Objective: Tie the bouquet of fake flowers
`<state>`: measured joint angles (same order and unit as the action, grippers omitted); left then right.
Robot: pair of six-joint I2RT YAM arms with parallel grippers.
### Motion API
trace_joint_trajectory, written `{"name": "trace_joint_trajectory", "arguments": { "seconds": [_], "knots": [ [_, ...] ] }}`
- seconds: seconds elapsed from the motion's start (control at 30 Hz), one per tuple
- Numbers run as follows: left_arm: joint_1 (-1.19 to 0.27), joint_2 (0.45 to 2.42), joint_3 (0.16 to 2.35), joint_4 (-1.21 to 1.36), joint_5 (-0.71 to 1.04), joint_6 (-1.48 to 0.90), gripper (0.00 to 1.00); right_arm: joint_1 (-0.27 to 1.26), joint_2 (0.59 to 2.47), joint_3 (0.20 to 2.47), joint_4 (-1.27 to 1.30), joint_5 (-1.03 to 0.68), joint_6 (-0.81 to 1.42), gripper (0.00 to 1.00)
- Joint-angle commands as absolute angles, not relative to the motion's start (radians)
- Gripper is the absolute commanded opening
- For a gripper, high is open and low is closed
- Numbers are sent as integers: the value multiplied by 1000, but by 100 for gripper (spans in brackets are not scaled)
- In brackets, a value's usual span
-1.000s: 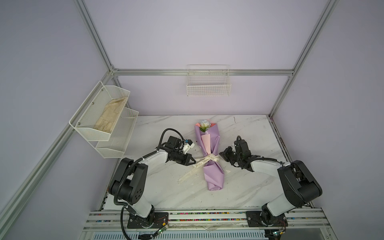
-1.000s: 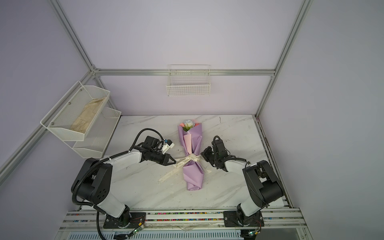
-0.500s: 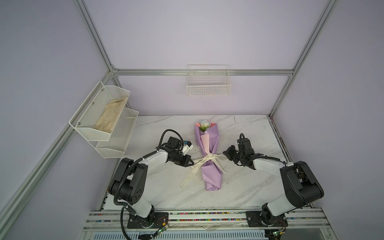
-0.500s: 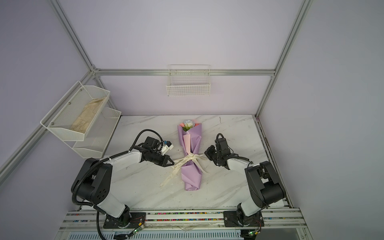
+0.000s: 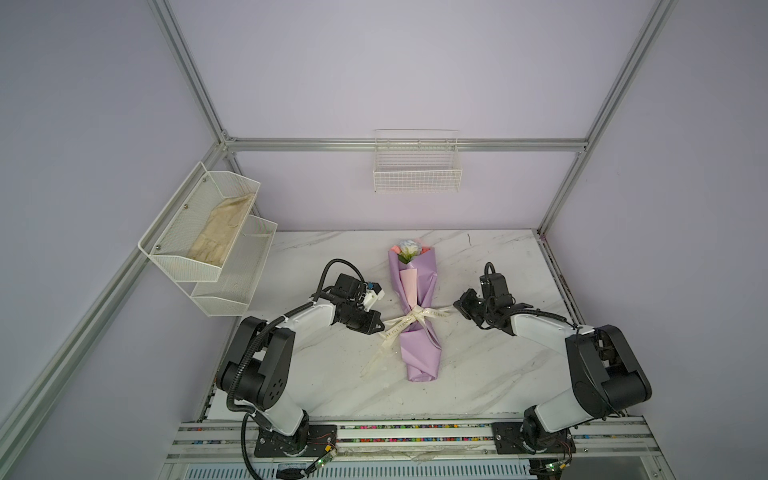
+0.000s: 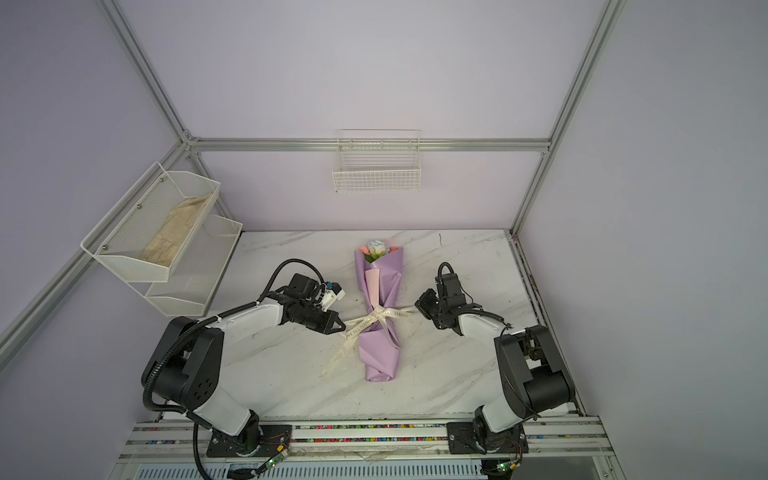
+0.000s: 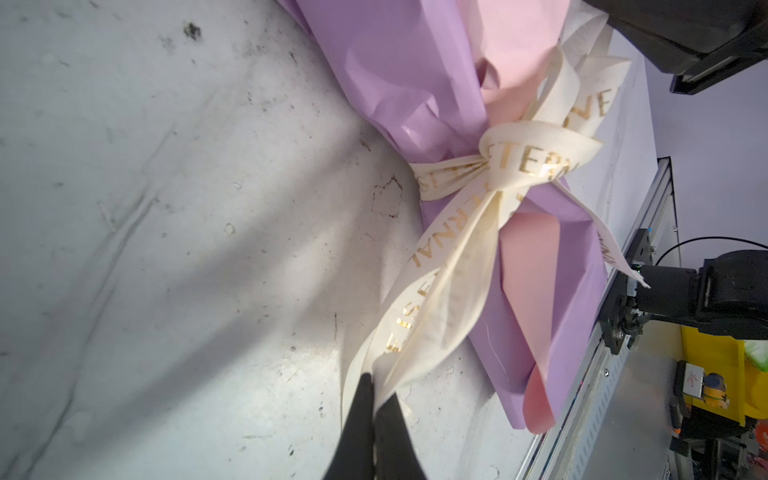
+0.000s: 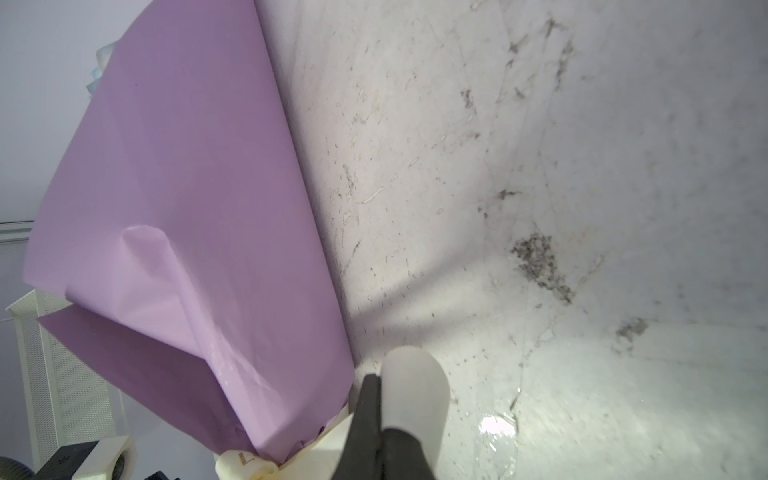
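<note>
Left end effector (image 7: 376,390) is pinched shut on a strand of the cream ribbon (image 7: 436,282) (gold letters are printed along it), low over the desk (image 7: 166,249); from there the ribbon runs to a knot around the waist of the bouquet of fake flowers (image 5: 415,291); right end effector (image 8: 376,386) is also closed, tips together just beside the lilac wrap, and whether any ribbon is caught in it cannot be told; in both top views the bouquet lies flat in the middle of the white marble desk, between the two arms, blooms toward the back wall, lilac paper outside and pink inside; a loose ribbon tail trails across the desk toward the front; a wire basket (image 5: 417,174) hangs on the back wall.
</note>
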<state>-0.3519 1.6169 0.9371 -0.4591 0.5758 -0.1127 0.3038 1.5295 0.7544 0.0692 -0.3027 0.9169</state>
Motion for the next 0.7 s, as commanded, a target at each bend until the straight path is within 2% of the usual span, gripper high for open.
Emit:
{"name": "trace_joint_trajectory", "arguments": {
  "seconds": [0.0, 0.03, 0.17, 0.23, 0.27, 0.33, 0.37, 0.43, 0.5, 0.67],
  "knots": [
    [-345, 1547, 994, -472, 556, -108, 0, 292, 1513, 781, 38, -289, 880, 0],
    [-344, 1533, 995, -458, 592, -102, 1, 292, 1515, 784, 41, -299, 868, 0],
    [-344, 1514, 1001, -397, 759, -98, 21, 293, 1541, 797, 61, -362, 848, 0],
    [-344, 1520, 1012, -409, 783, -95, 18, 293, 1551, 798, 86, -408, 845, 0],
    [-344, 1519, 1010, -410, 775, -96, 19, 294, 1554, 802, 88, -423, 839, 0],
    [-344, 1509, 998, -409, 742, -96, 35, 294, 1547, 808, 78, -418, 830, 0],
    [-345, 1499, 990, -408, 714, -99, 39, 293, 1541, 807, 77, -414, 830, 0],
    [-344, 1478, 964, -395, 668, -106, 40, 293, 1539, 807, 81, -417, 829, 0],
    [-344, 1450, 915, -348, 614, -144, 46, 293, 1548, 810, 85, -429, 831, 0],
    [-348, 1350, 780, -211, 555, -208, 54, 294, 1555, 807, 95, -440, 838, 0]
  ]
}}
